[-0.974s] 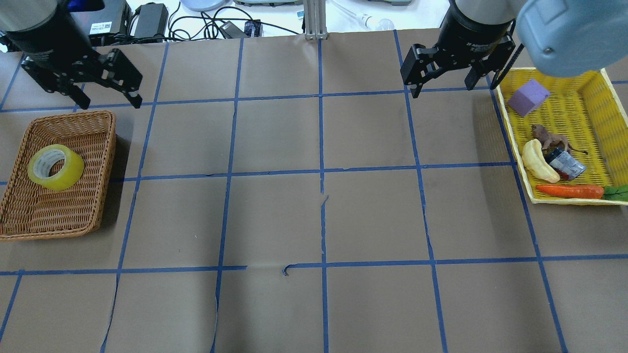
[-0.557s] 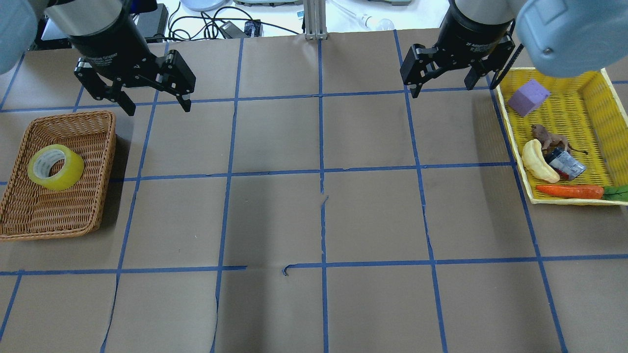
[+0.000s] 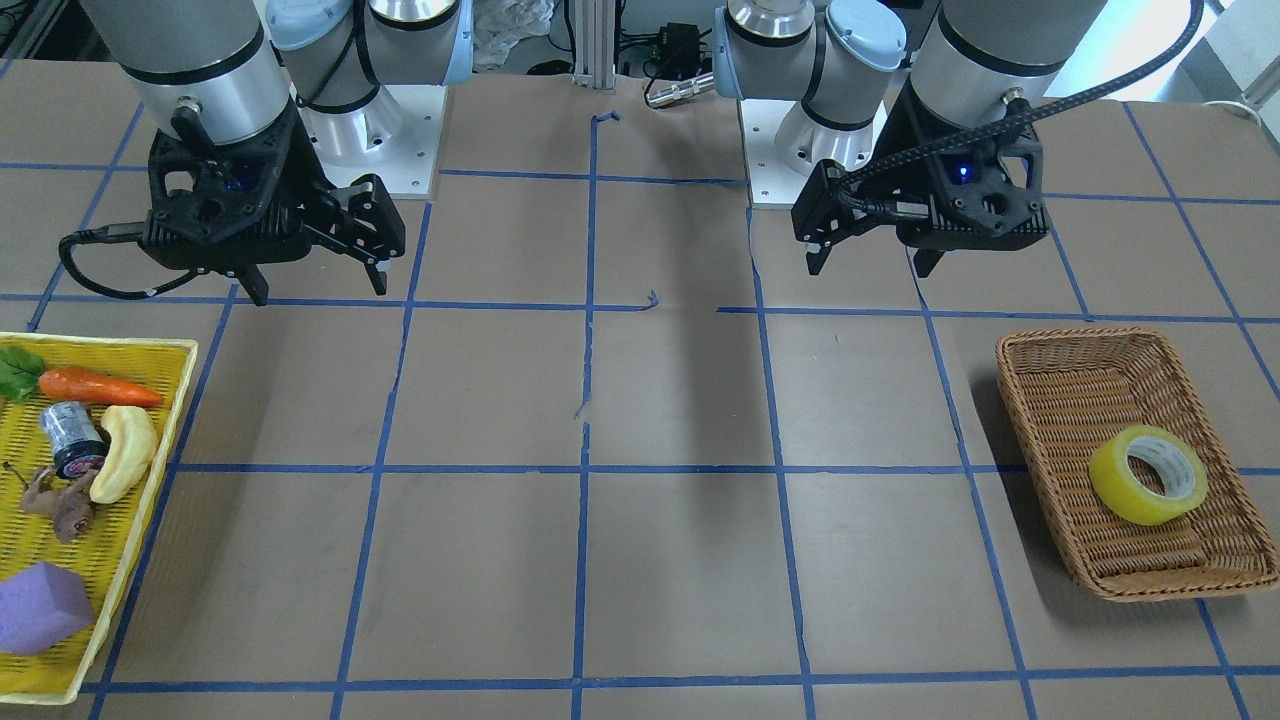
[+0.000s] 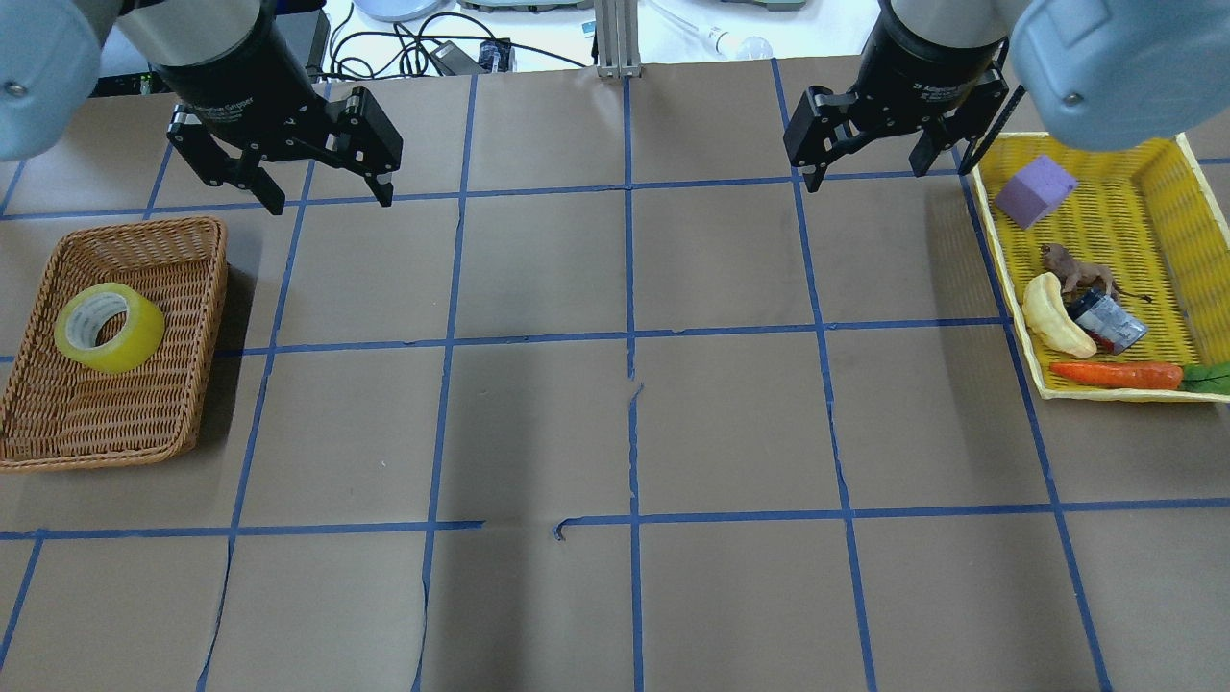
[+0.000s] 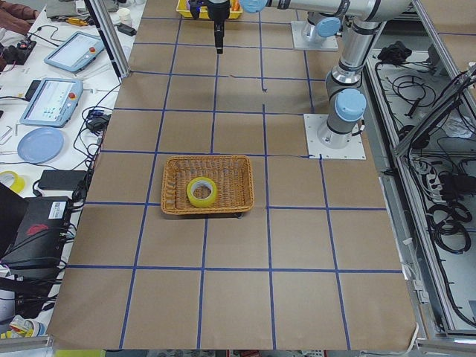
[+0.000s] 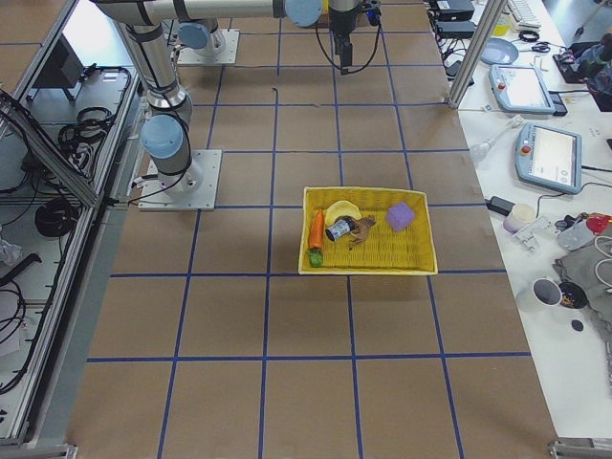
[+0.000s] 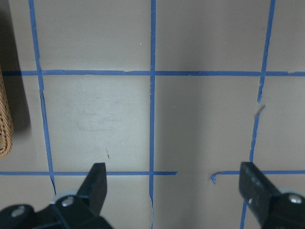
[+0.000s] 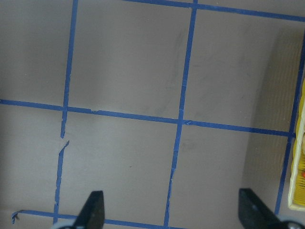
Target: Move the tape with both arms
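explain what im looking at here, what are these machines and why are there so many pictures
These are two robot arms at a paper-covered table. It is one moment filmed from overhead, from across the table, from both table ends, and by a camera on each wrist. The left arm's fingers and the right arm's fingers are spread open and hold nothing. A yellow tape roll lies in a wicker basket. A yellow tray holds a purple block, banana, carrot, toy animal and small can.

Left claw (image 7: 172,168) base cut off by wrist view; wicker basket (image 7: 5,119) too; figurine (image 4: 1076,271) maybe animal.
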You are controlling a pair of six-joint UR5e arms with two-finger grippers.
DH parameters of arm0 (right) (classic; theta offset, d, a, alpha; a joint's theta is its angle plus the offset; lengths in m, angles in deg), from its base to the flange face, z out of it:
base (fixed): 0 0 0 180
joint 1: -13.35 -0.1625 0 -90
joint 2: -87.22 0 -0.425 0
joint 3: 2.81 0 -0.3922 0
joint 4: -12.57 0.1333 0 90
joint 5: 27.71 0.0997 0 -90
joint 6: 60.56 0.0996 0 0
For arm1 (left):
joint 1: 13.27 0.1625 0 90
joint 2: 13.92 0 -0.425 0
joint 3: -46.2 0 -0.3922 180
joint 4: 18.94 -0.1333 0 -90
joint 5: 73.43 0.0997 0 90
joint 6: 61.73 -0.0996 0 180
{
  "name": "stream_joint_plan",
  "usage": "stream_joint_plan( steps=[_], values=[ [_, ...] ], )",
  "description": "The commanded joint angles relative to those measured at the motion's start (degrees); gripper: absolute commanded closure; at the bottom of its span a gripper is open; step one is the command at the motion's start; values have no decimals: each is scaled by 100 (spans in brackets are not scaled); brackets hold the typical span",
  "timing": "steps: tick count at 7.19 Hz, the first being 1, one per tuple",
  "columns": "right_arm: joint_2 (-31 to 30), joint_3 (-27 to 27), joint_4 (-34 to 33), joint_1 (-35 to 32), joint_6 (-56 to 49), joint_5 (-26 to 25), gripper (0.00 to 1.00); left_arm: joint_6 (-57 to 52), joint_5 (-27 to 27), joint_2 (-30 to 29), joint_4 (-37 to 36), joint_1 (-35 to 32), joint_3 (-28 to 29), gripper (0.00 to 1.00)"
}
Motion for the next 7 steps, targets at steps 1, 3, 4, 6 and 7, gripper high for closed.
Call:
stream_joint_plan(
  steps=[1,3,4,6,7],
  values=[
    [0,0,10,-5,-2,0,0,18,15,34,-113,-6,-135,0],
    [0,0,1,-5,-2,0,0,35,6,25,-209,-6,-127,0],
    [0,0,1,4,-2,0,0,35,6,25,-218,-6,-127,0],
    [0,0,10,-5,-2,0,0,35,6,25,-219,-6,-127,0],
    [0,0,10,4,-2,0,0,44,6,25,-219,-15,-135,0]
  ],
)
